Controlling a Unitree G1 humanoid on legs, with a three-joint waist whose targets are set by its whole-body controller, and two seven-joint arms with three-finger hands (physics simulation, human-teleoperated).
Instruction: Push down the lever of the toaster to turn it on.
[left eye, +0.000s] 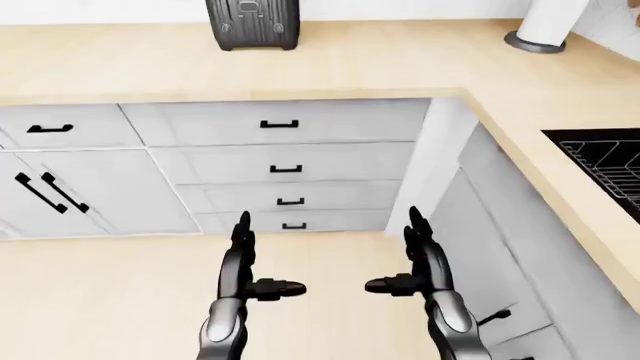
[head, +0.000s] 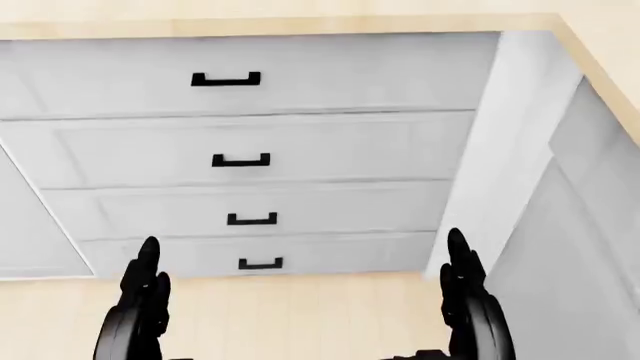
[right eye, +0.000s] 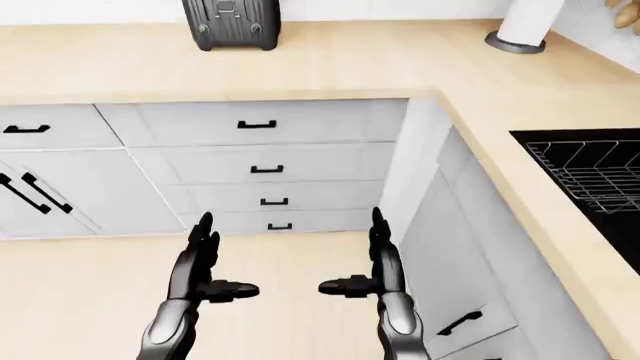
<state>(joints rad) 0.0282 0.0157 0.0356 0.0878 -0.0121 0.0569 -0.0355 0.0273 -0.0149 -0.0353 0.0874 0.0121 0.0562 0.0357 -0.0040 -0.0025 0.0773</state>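
Observation:
The dark toaster (left eye: 253, 24) stands on the light wood counter (left eye: 380, 64) at the top of the left-eye view, its top cut off by the frame; its lever is not clear to see. My left hand (left eye: 243, 259) and right hand (left eye: 418, 259) are both open and empty, fingers stretched upward, thumbs pointing at each other. They hang low in the view over the floor, far below the toaster and apart from it. In the head view only the fingers and tops of both hands show at the bottom.
White drawers with black handles (left eye: 279, 124) run under the counter. A white paper-towel roll on a grey base (left eye: 536, 37) stands at the top right. A black sink with a wire rack (left eye: 610, 165) sits in the right counter. Cabinet doors (left eye: 45, 191) are at left.

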